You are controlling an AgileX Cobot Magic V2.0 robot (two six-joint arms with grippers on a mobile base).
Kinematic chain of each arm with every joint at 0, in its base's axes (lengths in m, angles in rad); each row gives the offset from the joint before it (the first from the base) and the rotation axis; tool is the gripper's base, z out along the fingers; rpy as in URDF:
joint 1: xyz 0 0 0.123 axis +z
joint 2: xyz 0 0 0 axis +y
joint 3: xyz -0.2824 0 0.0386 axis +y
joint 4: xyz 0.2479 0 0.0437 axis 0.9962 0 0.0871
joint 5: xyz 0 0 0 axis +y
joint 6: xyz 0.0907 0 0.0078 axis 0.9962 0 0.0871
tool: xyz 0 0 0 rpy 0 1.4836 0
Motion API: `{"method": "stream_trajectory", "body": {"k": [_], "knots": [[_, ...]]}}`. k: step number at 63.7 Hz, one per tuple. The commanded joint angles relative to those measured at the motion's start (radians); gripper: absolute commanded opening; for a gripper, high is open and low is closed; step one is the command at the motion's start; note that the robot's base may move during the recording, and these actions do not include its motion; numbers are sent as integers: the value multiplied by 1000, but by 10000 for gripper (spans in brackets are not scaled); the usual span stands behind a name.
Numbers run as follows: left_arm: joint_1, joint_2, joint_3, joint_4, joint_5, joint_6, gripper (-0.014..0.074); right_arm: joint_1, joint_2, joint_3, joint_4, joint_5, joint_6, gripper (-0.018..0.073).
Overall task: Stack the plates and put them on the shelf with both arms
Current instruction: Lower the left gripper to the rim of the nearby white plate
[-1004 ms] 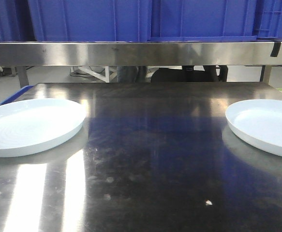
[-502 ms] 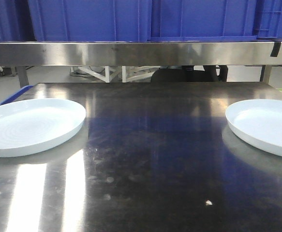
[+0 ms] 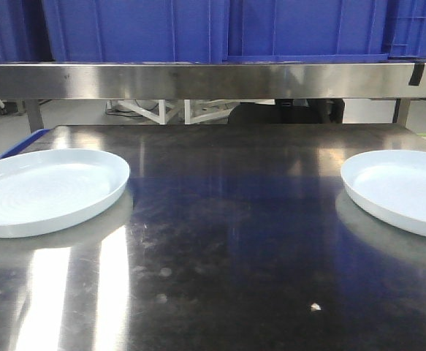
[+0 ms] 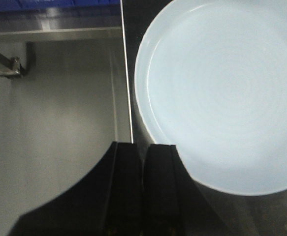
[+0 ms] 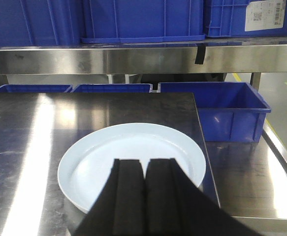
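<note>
Two white plates lie on the steel table, one at the left (image 3: 44,191) and one at the right (image 3: 402,191), far apart. Neither gripper shows in the front view. From the left wrist, the left plate (image 4: 222,93) fills the upper right, and my left gripper (image 4: 143,146) hovers shut and empty beside its rim, over the table's left edge. The right wrist view has my right gripper (image 5: 144,161) shut and empty above the near part of the right plate (image 5: 128,145). The shelf rail (image 3: 213,80) runs across behind the table.
Large blue crates (image 3: 220,29) sit on the shelf tier above the rail. More blue crates (image 5: 212,110) stand low behind the table. The table's right edge (image 5: 205,147) runs close to the right plate, and floor (image 4: 54,123) lies past the left edge.
Both plates stay where they were. A grey shape seen through the gap under the shelf rail has gone from view.
</note>
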Motion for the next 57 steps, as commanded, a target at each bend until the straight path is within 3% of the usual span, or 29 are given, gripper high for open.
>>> {"method": "stream_trajectory", "body": {"k": [1,32,40,57], "knots": [[-7,42,-92,-11,1,-8,80,-7,-17,0,-1,-91,-2,55],[-7,318,-391,-9,248,-8,80,-7,-17,0,-1,-91,-2,55],[-7,377,-449,-11,309,-64,80,-7,-17,0,-1,-91,-2,55],[-7,414,-476,21,306,-96,115,-7,-17,0,-1,-91,-2,55]]}}
